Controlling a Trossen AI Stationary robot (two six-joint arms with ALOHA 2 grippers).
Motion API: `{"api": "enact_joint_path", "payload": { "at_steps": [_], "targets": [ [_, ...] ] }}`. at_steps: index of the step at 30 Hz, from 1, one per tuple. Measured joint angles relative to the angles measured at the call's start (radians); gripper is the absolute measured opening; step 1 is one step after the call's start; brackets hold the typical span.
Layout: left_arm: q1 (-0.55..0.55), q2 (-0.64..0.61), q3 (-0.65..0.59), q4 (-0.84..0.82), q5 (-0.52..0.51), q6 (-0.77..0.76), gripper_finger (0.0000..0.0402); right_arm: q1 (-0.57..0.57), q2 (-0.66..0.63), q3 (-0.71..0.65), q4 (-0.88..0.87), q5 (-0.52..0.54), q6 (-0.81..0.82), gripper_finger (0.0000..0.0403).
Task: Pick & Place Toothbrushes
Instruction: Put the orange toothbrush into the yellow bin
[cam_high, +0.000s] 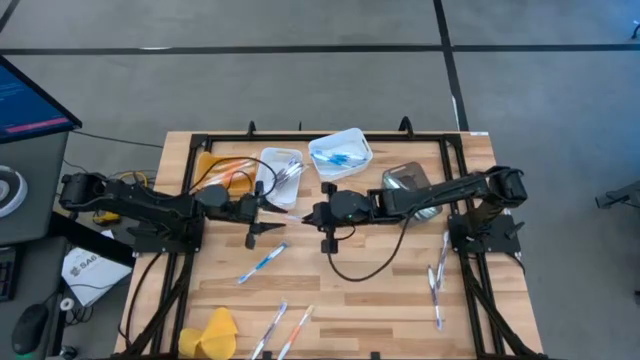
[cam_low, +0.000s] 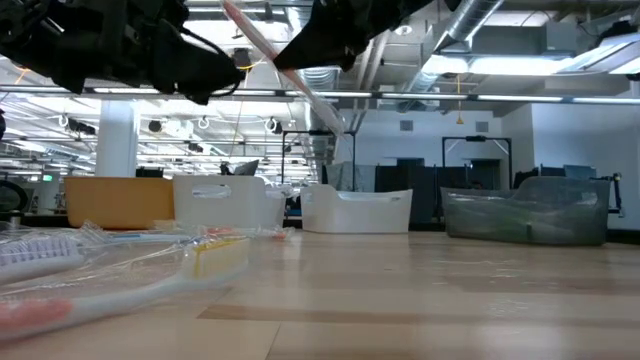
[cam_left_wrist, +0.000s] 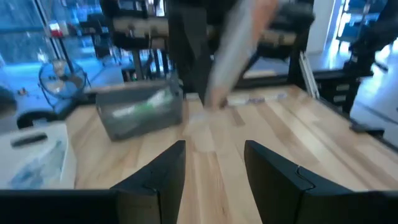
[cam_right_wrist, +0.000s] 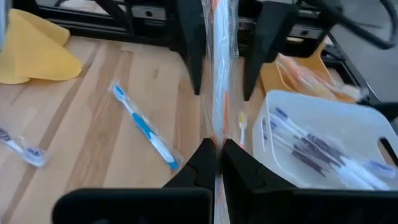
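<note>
One wrapped orange toothbrush (cam_right_wrist: 219, 81) sat clamped between my right gripper's (cam_high: 312, 215) closed fingers at the frame's centre, its free end reaching left between the parted fingers of my left gripper (cam_high: 272, 207), which held nothing. Below them, a blue toothbrush (cam_high: 262, 262) lay loose on the table (cam_high: 380, 300).

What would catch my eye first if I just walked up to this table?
Mid-table, the two arms meet: the right gripper has its fingers shut on a wrapped orange toothbrush, whose far end lies between the left gripper's open fingers. Behind them stands a row of bins, and loose toothbrushes lie scattered at the table's front.
</note>
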Motion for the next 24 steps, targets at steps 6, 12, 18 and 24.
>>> {"api": "enact_joint_path", "payload": {
  "at_steps": [6,12,18,24],
  "targets": [
    [0.000,0.000,0.000,0.101,0.000,0.001,0.0158,-0.010,0.000,0.000,0.004,-0.014,-0.008,0.0001],
    [0.000,0.000,0.000,0.144,0.001,0.002,0.0158,-0.011,0.000,0.000,0.004,-0.014,-0.009,0.0001],
    [0.001,0.000,0.000,0.168,0.007,0.002,0.0158,-0.011,0.000,0.000,0.004,-0.014,-0.013,0.0001],
    [0.001,0.011,0.000,0.228,0.048,0.002,0.0158,-0.019,0.000,0.000,0.004,-0.014,-0.010,0.0002]
  ]
}}
